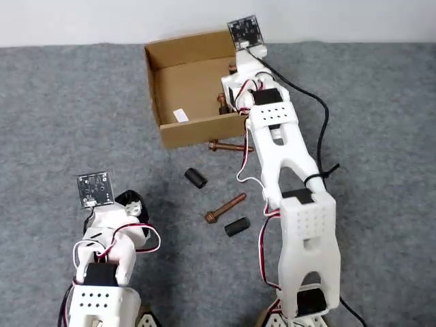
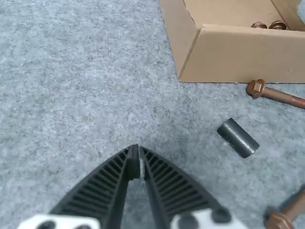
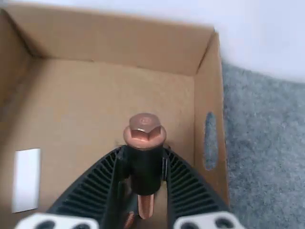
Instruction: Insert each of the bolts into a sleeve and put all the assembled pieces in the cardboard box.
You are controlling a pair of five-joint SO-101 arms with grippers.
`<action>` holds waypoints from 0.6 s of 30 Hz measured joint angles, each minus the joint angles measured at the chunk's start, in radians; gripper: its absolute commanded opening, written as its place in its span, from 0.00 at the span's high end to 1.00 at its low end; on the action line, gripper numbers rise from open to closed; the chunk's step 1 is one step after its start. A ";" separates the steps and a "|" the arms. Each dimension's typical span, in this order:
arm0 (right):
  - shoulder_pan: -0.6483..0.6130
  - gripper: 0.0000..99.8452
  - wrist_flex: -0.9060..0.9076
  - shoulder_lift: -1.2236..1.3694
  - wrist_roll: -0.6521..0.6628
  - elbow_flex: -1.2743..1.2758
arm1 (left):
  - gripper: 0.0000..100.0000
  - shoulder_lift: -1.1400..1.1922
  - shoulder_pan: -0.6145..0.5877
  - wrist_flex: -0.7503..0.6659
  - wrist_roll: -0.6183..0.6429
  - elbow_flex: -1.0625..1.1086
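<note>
Copper bolt (image 3: pixel 144 130) in sleeve (image 3: pixel 144 169), gripped by right hand (image 3: pixel 143 155) over box (image 3: pixel 114 43).

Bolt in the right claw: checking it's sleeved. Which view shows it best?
Right wrist view: the bolt sits in a sleeve, held by the right claw over the box. High view: arm mostly hides it. Left wrist view: unclear bolt heads.

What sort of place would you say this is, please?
Probably a robotics lab bench set up for practice: two white arms on a grey felt-like mat, loose bolts and black sleeves laid out, and the right end effector holding a sleeved bolt over a cardboard box.
</note>
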 measured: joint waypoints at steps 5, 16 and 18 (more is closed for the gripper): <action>0.034 0.97 0.034 0.098 0.000 -0.081 | 1.00 0.000 0.000 0.000 0.000 0.000; 0.038 0.93 0.285 0.133 0.000 -0.235 | 1.00 0.000 0.000 0.000 0.000 0.000; 0.040 0.98 0.338 0.133 0.000 -0.298 | 1.00 0.000 0.000 0.000 0.000 0.000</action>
